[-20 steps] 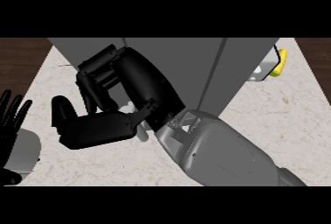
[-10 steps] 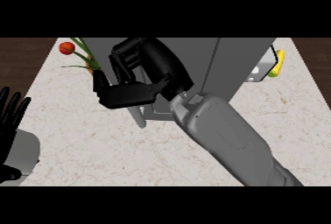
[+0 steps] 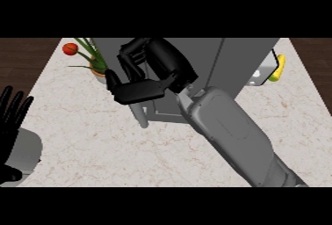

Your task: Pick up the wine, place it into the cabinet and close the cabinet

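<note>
The grey cabinet [image 3: 250,57] stands at the back middle of the counter, and a thin grey handle [image 3: 140,116] juts out near its lower left corner. My right hand [image 3: 156,72] is up against the cabinet's left front, its fingers curled and its thumb stretched out to the left. Nothing shows in its grasp. The wine is not visible anywhere. At the left edge my left hand [image 3: 13,112] rests open with its fingers up.
A potted plant [image 3: 96,59] with a red flower [image 3: 70,48] stands left of the cabinet. A yellow and white object [image 3: 272,70] sits behind the cabinet's right side. Bare marble counter [image 3: 97,149] lies in front.
My right hand has moved away from me and a little down, up against the cabinet front. The plant it was covering now shows. The left hand has stayed put.
</note>
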Controlling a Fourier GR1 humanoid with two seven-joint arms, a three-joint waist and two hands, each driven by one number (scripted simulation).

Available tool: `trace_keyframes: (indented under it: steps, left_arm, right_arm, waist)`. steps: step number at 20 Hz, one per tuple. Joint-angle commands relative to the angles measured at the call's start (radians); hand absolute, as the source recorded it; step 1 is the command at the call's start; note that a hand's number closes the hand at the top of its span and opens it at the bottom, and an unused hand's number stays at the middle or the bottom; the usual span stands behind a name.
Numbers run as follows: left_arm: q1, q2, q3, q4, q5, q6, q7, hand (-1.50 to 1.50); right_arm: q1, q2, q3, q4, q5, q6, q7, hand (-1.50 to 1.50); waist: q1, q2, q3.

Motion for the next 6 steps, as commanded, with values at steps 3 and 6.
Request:
trace_keyframes:
  steps: [3, 6]
  left_arm:
    - [-0.014, 0.002, -0.002, -0.030, -0.001, 0.021, 0.028, -1.50]
    - [0.023, -0.018, -0.025, -0.058, -0.013, 0.001, 0.021, -1.50]
  right_arm:
    - [-0.007, -0.087, -0.097, 0.165, 0.028, 0.004, -0.039, 1.50]
    - [-0.036, -0.082, -0.112, 0.187, 0.027, 0.015, -0.053, 1.50]
  waist:
    - [-0.006, 0.043, 0.009]
    - [0.008, 0.042, 0.009]
